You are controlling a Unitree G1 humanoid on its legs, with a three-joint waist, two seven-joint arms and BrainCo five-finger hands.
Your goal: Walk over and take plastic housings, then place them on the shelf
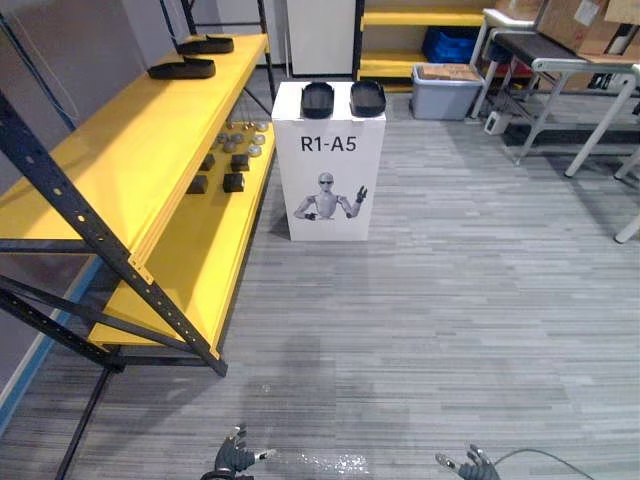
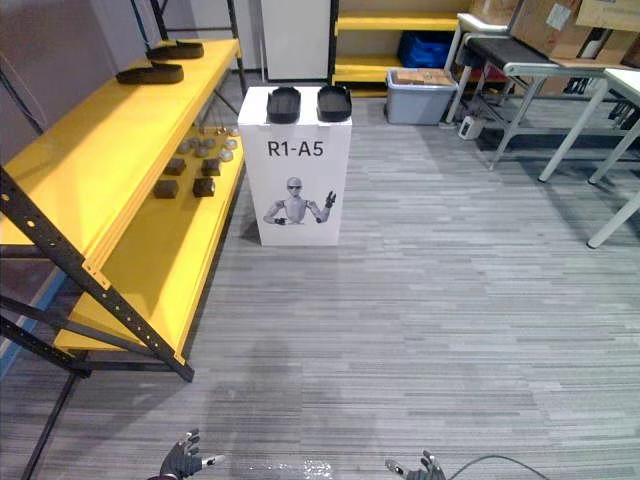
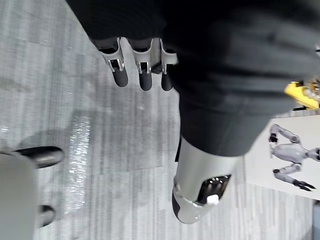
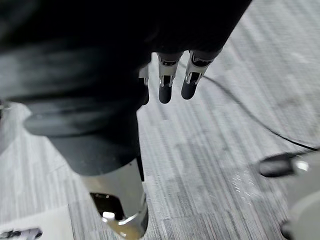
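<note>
Left eye view, housings (image 1: 317, 99) well beyond robot hands (image 1: 235, 458)

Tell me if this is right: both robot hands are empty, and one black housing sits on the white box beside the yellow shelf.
No. The white box beside the yellow shelf carries two housings, the left housing and the right housing, side by side, as the left eye view shows. The left robot hand and right robot hand are indeed empty.
</note>
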